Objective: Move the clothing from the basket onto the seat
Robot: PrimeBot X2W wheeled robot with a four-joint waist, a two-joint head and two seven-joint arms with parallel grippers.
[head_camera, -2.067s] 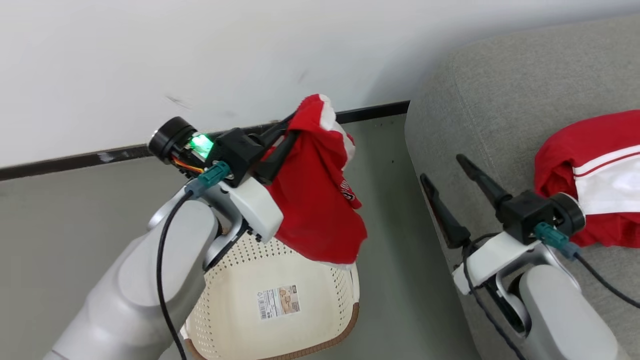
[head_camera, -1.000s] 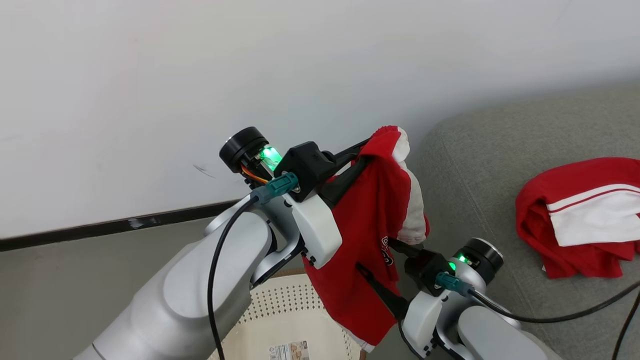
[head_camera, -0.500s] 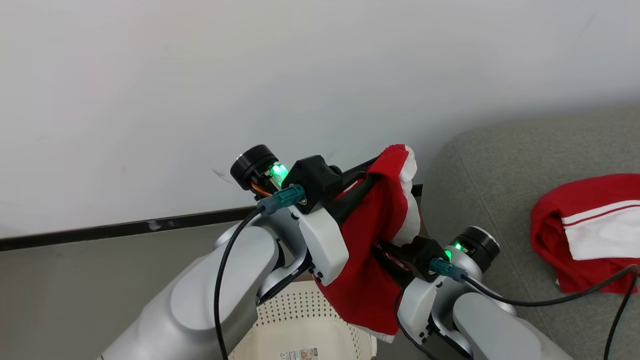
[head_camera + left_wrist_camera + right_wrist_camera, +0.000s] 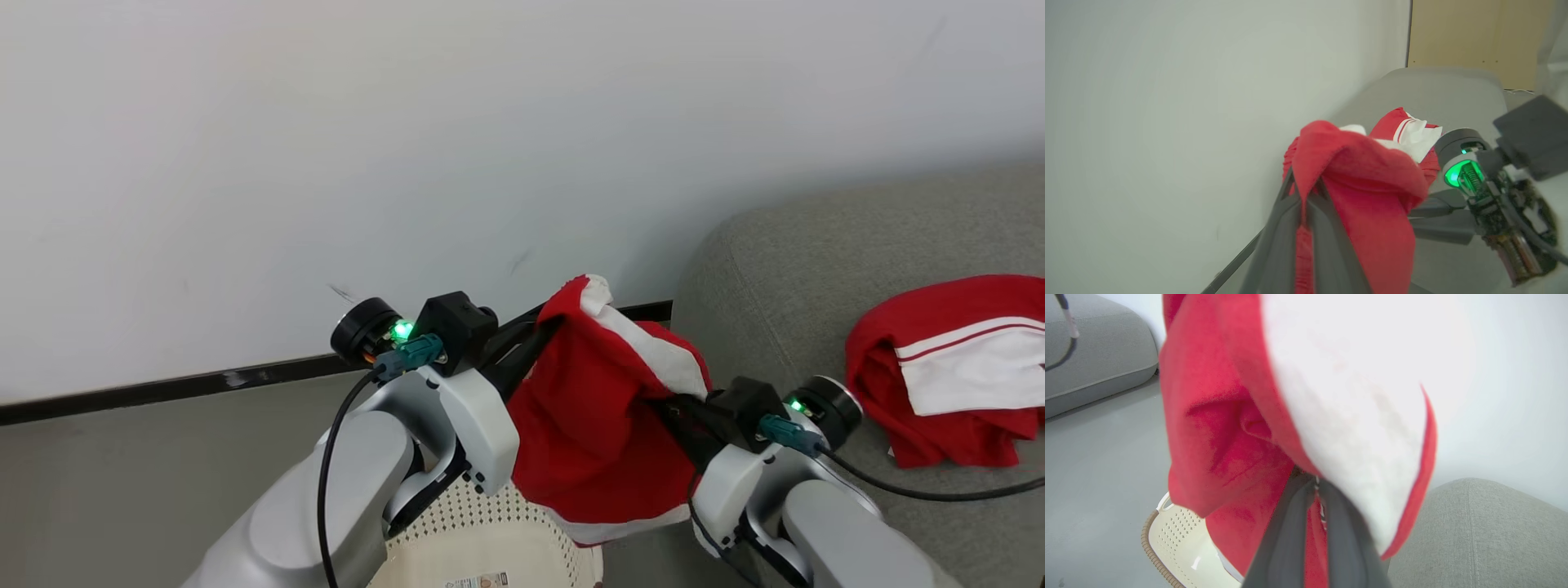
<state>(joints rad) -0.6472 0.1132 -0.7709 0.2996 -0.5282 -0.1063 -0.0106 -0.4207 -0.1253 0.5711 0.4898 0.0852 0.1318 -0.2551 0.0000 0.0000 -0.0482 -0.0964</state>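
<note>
A red garment with a white panel (image 4: 588,416) hangs in the air between both grippers, above the cream basket (image 4: 490,551). My left gripper (image 4: 545,325) is shut on its upper edge, and the left wrist view shows the cloth (image 4: 1372,183) pinched between the fingers (image 4: 1278,228). My right gripper (image 4: 663,403) is shut on the garment's right side. In the right wrist view the garment (image 4: 1224,416) drapes over that gripper (image 4: 1316,482), with the basket (image 4: 1167,539) below. A second red and white garment (image 4: 939,367) lies on the grey seat (image 4: 816,261).
A white wall with a dark baseboard (image 4: 163,388) stands close behind the arms. Grey floor (image 4: 122,490) surrounds the basket. The seat's rounded corner (image 4: 1474,539) is just right of the hanging cloth. Another grey cushion (image 4: 1098,355) lies further off.
My right gripper has shut on the hanging garment. The left gripper has moved left and up with its end, so the cloth now spreads between the two grippers.
</note>
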